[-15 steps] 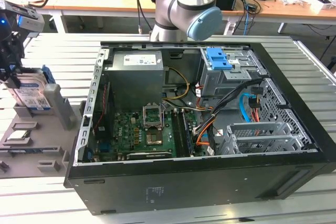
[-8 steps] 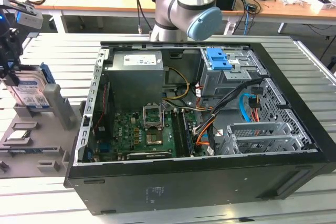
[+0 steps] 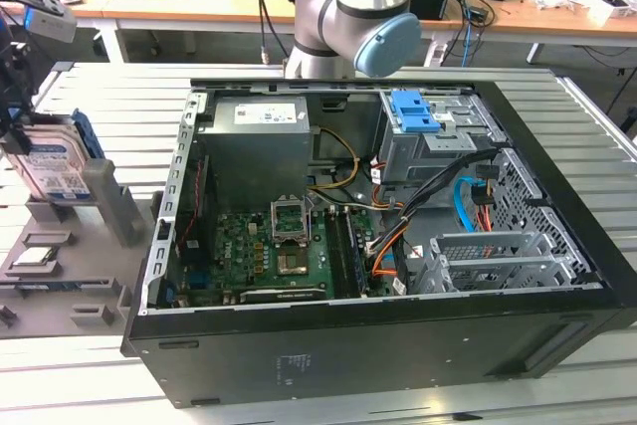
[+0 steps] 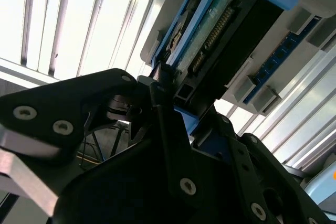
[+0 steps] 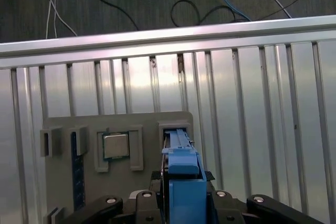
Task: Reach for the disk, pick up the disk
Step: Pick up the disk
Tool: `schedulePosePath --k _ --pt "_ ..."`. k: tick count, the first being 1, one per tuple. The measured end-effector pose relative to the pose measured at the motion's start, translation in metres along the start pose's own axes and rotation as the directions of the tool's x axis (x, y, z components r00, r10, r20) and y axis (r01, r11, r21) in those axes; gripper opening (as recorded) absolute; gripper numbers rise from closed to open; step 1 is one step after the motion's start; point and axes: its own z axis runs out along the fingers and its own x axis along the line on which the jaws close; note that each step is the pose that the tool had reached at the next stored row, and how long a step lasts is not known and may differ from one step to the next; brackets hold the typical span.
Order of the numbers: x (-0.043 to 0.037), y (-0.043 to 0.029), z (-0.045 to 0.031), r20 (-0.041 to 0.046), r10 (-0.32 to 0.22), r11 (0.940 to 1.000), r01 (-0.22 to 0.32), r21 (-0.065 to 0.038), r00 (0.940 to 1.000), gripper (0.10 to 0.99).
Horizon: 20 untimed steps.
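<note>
The disk (image 3: 55, 161) stands on edge in a slot of the grey holder (image 3: 105, 206) at the exterior view's left, its label facing out and a blue rail along its side. My gripper (image 3: 14, 126) hangs over its top at the frame's edge. In the first wrist view I look down on the blue rail of the disk (image 5: 181, 182), and my gripper (image 5: 182, 176) has a black pad against each side of it. In the second wrist view one finger (image 4: 160, 85) touches the edge of the disk (image 4: 210, 30). The disk still rests in its slot.
A small square chip (image 5: 115, 145) lies in the holder (image 5: 63, 187) beside the disk's slot. The open computer case (image 3: 398, 345) takes up the middle of the slatted metal table (image 3: 597, 385). The arm's body (image 3: 348, 7) rises behind the case. Desks with cables stand at the back.
</note>
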Motion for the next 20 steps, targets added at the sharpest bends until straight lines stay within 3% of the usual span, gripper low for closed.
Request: schedulePosePath --k 11,16,20 --pt "0.0 0.0005 -0.0144 0.0 0.0 1.0 0.0 0.0 1.0 0.373" --pt "0.0 0.001 -0.0269 0.0 0.0 1.0 0.0 0.0 1.0 0.373" --pt "0.0 0.0012 -0.0325 0.0 0.0 1.0 0.0 0.0 1.0 0.373"
